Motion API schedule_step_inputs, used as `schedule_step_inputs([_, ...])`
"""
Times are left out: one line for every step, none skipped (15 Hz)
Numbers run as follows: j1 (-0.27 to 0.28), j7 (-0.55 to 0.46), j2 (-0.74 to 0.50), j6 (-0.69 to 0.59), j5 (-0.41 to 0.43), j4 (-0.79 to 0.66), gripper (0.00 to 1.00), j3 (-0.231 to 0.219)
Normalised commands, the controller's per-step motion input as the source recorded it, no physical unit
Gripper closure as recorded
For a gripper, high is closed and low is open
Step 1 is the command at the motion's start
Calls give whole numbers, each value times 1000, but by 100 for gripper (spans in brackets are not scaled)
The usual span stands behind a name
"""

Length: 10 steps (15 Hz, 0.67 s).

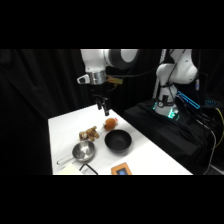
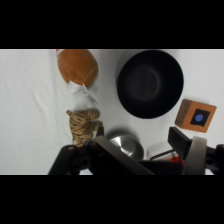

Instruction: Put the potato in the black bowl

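Note:
The potato (image 1: 110, 123) is a smooth orange-tan lump on the white table, just beyond the black bowl (image 1: 118, 141). My gripper (image 1: 103, 107) hangs above the table, a little up and left of the potato and not touching it. In the wrist view the potato (image 2: 77, 66) lies at the upper left and the black bowl (image 2: 149, 83) at the upper right, with nothing in it. My gripper (image 2: 135, 155) is open at the bottom edge, its fingers spread wide and holding nothing.
A striped brown-yellow toy (image 2: 82, 125) lies between the potato and a shiny steel pan (image 2: 125, 144). The pan (image 1: 83, 151) sits left of the bowl, its handle pointing toward the table's left edge. An orange block with a blue spot (image 2: 196, 116) lies beside the bowl.

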Motion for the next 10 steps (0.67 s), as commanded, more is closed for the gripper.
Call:
schedule_step_inputs([-132,-198,-77,182,62,-171,0,-82])
schedule_step_inputs([-130,-183,-99,265,74,-235,0,-83])
schedule_step_inputs([-124,-174,-121,333,82,-294,0,-82])
schedule_step_inputs([-122,-200,-142,366,106,-343,0,-79])
schedule_step_inputs([-114,-206,-144,373,117,-350,0,-72])
schedule_step_inputs([-113,-218,-141,387,118,-356,0,-73])
schedule_step_inputs([-114,-245,-134,382,144,-359,0,-72])
schedule_step_inputs([-113,-269,-138,396,167,-379,0,-70])
schedule_step_inputs([-108,-281,-141,384,177,-374,0,-63])
schedule_step_inputs([-102,-310,-144,412,208,-378,0,-53])
